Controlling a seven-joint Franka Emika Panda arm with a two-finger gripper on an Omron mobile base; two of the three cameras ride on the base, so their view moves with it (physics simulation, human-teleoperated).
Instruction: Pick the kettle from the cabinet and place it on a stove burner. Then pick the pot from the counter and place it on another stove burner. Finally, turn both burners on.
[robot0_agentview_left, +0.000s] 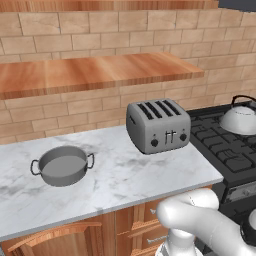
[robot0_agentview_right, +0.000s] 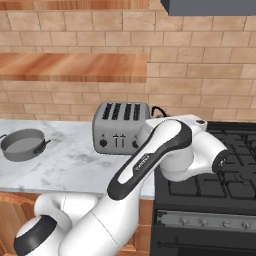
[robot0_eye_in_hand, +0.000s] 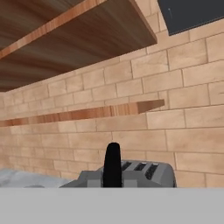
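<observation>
Arm (robot0_agentview_right: 150, 160) rose in the foreground of the right base view, elbow bent over the front corner where counter (robot0_agentview_left: 130, 175) met stove (robot0_agentview_left: 235, 165). Gripper (robot0_eye_in_hand: 113, 166) fingers were closed on the kettle's black handle, a dark shape in the hand view, and aimed level toward the toaster (robot0_agentview_left: 158, 125) and the brick wall. Pot (robot0_agentview_left: 62, 165) sat upright toward the counter's left side, about midway between the front edge and the back, well apart from the toaster, inside looking bare. Toaster stood near the counter's right edge toward the back, just beside the stove, controls facing front. Kettle (robot0_agentview_left: 240, 116) was held upright by the gripper over the stove, black handle arched over it, beyond the toaster to the right in the left base view. Stove knobs (robot0_agentview_right: 205, 222) lined the front panel; settings too small to tell. Cabinet (robot0_agentview_left: 90, 74) slab ran along the wall above the counter, its right end above the toaster.
</observation>
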